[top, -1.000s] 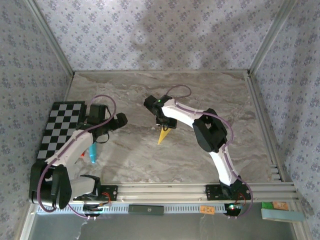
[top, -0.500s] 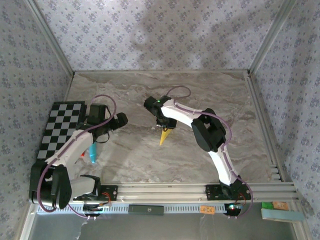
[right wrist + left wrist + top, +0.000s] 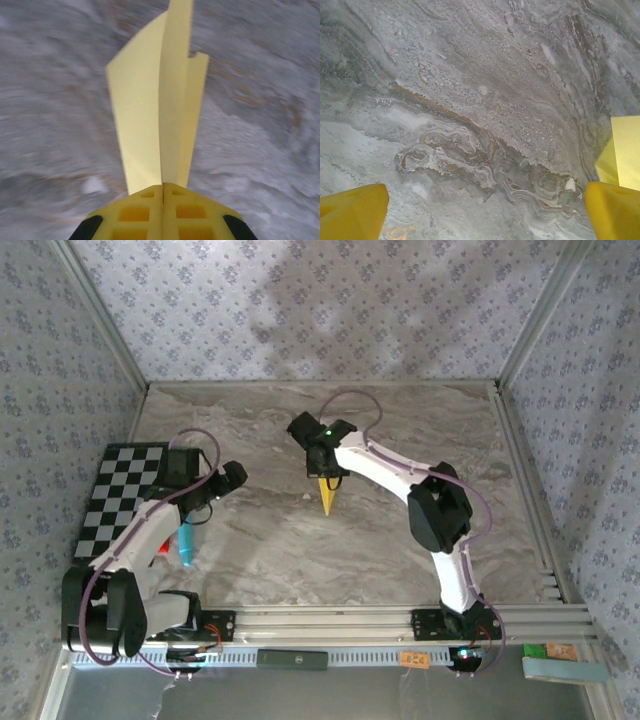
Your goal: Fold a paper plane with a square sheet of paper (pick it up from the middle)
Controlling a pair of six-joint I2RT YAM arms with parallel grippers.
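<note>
The yellow paper plane (image 3: 326, 497) is a narrow folded dart in the middle of the marble table, its tip toward the near edge. My right gripper (image 3: 323, 477) is shut on it. In the right wrist view the yellow jaws (image 3: 162, 188) meet on the centre fold, and the paper plane (image 3: 155, 105) runs away from them with its flaps spread to both sides. My left gripper (image 3: 226, 480) stands open to the left, over bare marble. In the left wrist view its fingertips (image 3: 354, 214) sit far apart, and the paper plane's edge (image 3: 626, 150) shows at the right.
A black-and-white checkered board (image 3: 120, 498) lies at the table's left edge. A light-blue bottle-like object (image 3: 186, 546) rests beside the left arm. Patterned walls close in the left, back and right sides. A metal rail (image 3: 340, 620) runs along the near edge.
My right gripper has closed on the paper plane and moved it slightly toward the back, the tip swinging toward the near edge. The left gripper has drawn back a little to the left.
</note>
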